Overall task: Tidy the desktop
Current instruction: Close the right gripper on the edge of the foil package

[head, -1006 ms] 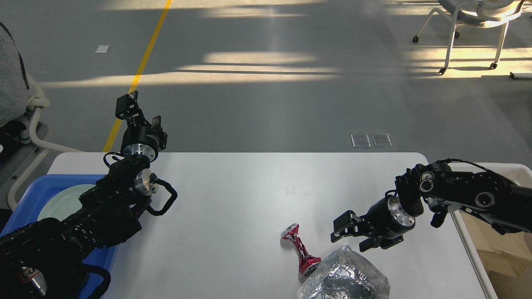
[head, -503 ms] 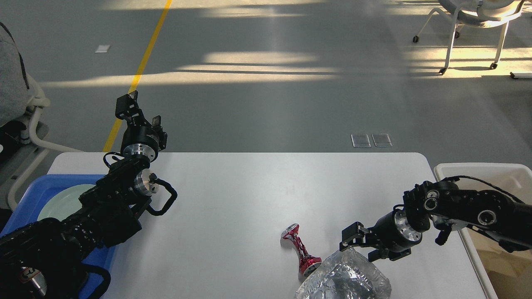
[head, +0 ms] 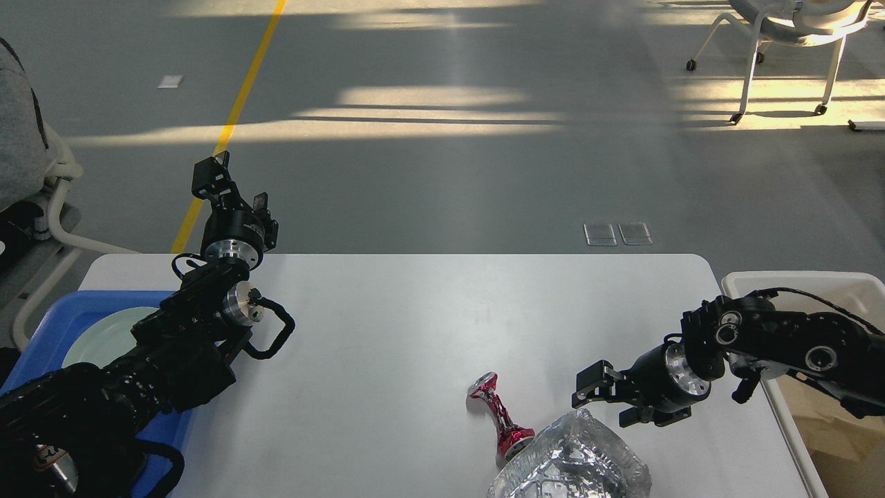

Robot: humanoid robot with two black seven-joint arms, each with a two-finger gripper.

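The white desktop [head: 387, 325] fills the lower half of the head view. A crushed red can [head: 499, 415] lies on it near the front, right of centre. Beside the can, at the front edge, sits a crumpled silver foil container [head: 570, 463]. My right gripper [head: 610, 401] hovers open just past the container's far rim, fingers pointing left; I cannot tell whether it touches the rim. My left gripper [head: 234, 185] is raised above the desktop's far left corner, open and holding nothing.
A blue tray [head: 52, 315] holding a pale green plate [head: 104, 339] sits at the left edge, partly under my left arm. A white bin [head: 802, 283] with brown contents stands off the right edge. A wheeled chair [head: 788, 41] stands far back right.
My right gripper has dropped and drawn back to the right, ending close over the foil container's far rim. The left arm, the can and the tray have not moved.
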